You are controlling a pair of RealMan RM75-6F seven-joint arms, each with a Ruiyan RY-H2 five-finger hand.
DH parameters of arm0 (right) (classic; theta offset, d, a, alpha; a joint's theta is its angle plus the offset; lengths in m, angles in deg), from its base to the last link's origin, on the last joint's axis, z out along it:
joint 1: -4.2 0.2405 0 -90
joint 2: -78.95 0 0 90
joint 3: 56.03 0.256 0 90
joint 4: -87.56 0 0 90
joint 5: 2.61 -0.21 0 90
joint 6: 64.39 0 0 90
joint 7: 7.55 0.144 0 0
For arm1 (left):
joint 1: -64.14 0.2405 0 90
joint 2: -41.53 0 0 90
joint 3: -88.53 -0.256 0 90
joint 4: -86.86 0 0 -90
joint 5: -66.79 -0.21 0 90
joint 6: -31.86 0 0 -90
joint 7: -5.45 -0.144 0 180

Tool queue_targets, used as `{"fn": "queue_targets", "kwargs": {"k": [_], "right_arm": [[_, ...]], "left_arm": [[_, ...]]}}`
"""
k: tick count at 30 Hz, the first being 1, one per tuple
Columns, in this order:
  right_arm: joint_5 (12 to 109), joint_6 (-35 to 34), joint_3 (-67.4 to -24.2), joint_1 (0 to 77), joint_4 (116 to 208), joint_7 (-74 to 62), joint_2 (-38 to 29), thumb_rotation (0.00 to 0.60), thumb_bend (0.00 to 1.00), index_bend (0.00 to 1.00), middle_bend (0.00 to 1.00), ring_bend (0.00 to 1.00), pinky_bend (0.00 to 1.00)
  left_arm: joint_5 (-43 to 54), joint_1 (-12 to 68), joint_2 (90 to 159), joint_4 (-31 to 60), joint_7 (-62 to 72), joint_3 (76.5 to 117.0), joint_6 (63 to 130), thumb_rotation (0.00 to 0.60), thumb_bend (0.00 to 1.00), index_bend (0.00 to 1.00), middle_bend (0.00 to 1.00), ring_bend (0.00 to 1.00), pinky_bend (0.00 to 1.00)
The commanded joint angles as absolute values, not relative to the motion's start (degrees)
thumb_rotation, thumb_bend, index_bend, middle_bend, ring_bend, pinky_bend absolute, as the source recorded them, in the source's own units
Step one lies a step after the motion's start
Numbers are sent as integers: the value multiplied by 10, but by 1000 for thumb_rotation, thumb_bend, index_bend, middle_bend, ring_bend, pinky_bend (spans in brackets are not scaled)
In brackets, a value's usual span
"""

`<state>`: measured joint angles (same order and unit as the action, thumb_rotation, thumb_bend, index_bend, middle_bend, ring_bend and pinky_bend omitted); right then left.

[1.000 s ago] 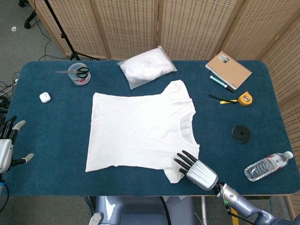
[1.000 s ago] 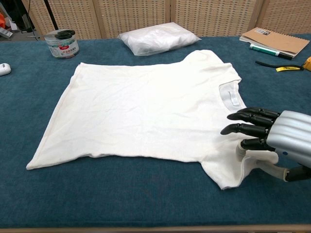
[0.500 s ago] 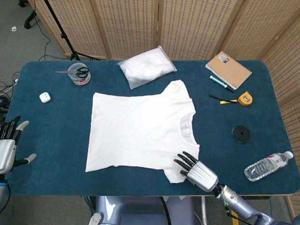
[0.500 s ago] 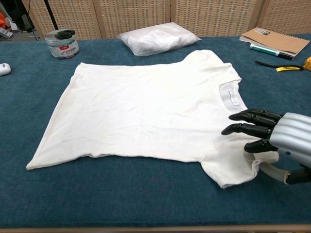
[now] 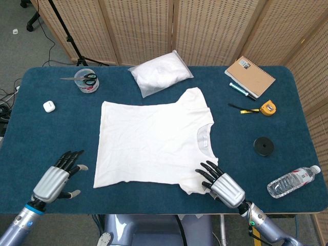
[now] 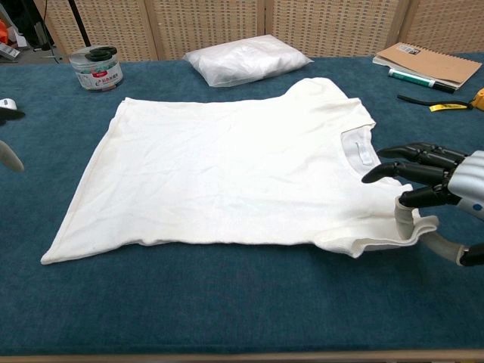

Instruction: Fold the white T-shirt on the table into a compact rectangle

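Blue cloth covers the surface [image 5: 56, 128] in your head view, with woven screens behind. The white T-shirt [image 5: 151, 143] lies flat at centre, collar toward your right. Your right robot hand [image 5: 221, 182] sits at the near sleeve, clamped on its bunched edge. Your left robot hand [image 5: 57, 177] is in the air off the shirt near the hem, fingers apart, holding nothing. In your chest view, the right robot hand [image 6: 439, 189] pinches the sleeve's edge [image 6: 412, 227], thumb under the fabric. Only two fingertips of the left robot hand [image 6: 9, 155] show at the frame's edge.
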<state>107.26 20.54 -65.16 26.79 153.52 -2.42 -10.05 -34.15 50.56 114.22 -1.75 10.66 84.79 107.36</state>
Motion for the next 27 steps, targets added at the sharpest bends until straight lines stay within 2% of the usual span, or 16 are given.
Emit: {"fn": "queue_targets", "kwargs": {"k": [1,12,27], "right_arm": [[1072,207,-652,267,1535,-23,-98,600,593,659,183,0,72],[1066,205,-648,267,1532,-19,-98,600,608,659,183,0,72],[1063,198,-650,266,1530,-21,-100,600,620,659,183,0,72]], "left_arm": [[-335,496,1179,5,94,842,1053,600,122,380,0,0,0],[-302,490,1230,60,111,848,1045,600,209,411,0,0,0],[-282,481,1268,116,145,839,1031,600,214,421,0,0,0]]}}
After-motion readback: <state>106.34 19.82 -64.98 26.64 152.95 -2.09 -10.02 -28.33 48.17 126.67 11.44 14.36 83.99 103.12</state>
